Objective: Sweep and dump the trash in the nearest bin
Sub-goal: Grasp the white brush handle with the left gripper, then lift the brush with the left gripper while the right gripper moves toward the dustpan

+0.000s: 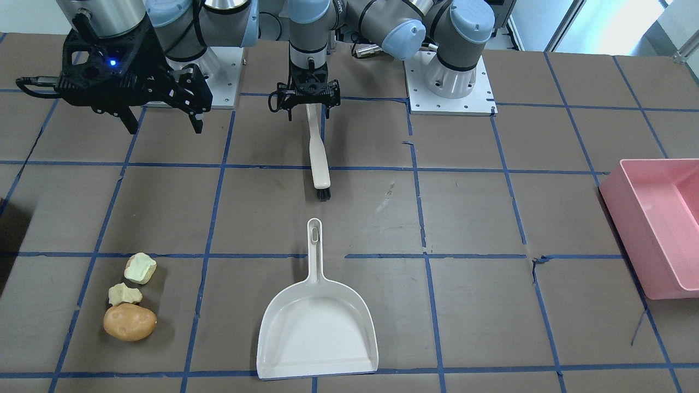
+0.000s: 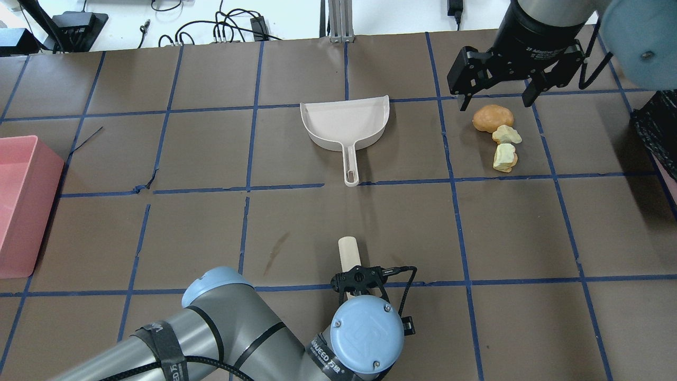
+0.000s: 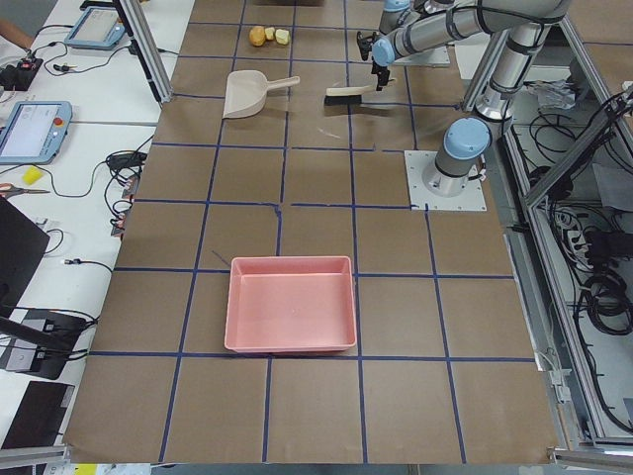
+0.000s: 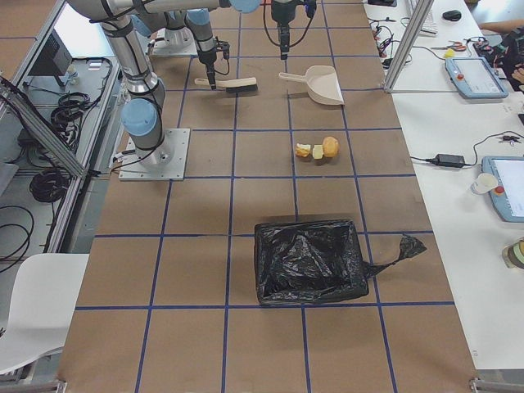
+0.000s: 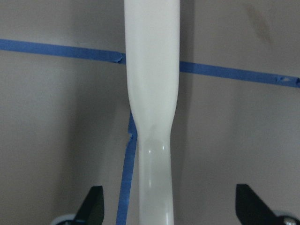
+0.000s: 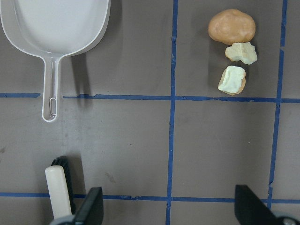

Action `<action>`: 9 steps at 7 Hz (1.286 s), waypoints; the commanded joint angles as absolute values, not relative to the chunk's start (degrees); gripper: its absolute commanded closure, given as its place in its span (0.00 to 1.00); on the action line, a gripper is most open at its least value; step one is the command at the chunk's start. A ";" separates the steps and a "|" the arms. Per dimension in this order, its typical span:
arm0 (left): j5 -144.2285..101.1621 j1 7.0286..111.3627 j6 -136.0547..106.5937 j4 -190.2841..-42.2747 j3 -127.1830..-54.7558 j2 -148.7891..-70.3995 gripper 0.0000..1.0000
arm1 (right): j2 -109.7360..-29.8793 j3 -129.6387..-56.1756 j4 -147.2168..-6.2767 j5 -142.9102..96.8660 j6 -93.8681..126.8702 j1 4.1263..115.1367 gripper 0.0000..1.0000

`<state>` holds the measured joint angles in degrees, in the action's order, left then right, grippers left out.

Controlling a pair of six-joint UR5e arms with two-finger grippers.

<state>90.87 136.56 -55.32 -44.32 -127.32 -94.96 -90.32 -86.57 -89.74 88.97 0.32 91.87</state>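
Observation:
The trash lies in a row: a golden-brown potato-like lump (image 1: 130, 322) and two pale yellow-green chunks (image 1: 124, 295) (image 1: 141, 268). A white dustpan (image 1: 317, 322) lies empty mid-table, apart from them. A cream-handled brush (image 1: 319, 164) with black bristles lies flat between the dustpan and the robot. My left gripper (image 1: 308, 101) is open, low over the brush handle (image 5: 152, 93), its fingers (image 5: 93, 206) straddling the handle without touching it. My right gripper (image 1: 164, 123) is open, empty and raised high; its wrist view shows the trash (image 6: 232, 26) and the dustpan (image 6: 54, 23) below.
A pink bin (image 1: 661, 224) stands at the table end on my left. A bin lined with a black bag (image 4: 309, 262) stands on my right, beyond the trash. Blue tape lines grid the brown table (image 1: 469, 218).

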 commanded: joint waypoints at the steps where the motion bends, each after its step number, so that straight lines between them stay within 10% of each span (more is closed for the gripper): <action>1: 90.88 137.20 -55.99 -44.12 -127.70 -94.92 0.00 | -90.00 -86.57 -88.43 88.50 0.17 90.62 0.00; 5: 91.05 137.29 -55.90 -44.21 -128.50 -94.92 0.04 | -90.00 -86.57 -84.46 88.51 0.09 90.70 0.00; 7: 91.41 137.29 -55.46 -44.21 -128.41 -94.92 0.79 | -90.00 -86.57 -84.46 88.33 0.17 90.70 0.00; 8: 91.32 137.29 -55.46 -44.21 -128.41 -94.92 1.00 | -90.00 -86.57 -84.20 88.42 0.09 90.53 0.00; 9: 91.41 137.29 -55.37 -44.21 -128.32 -94.92 1.00 | -90.00 -86.57 -84.11 88.50 0.26 90.79 0.00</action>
<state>91.35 137.29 -55.48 -44.20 -128.39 -94.92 -90.00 -86.57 -84.27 88.41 0.14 90.65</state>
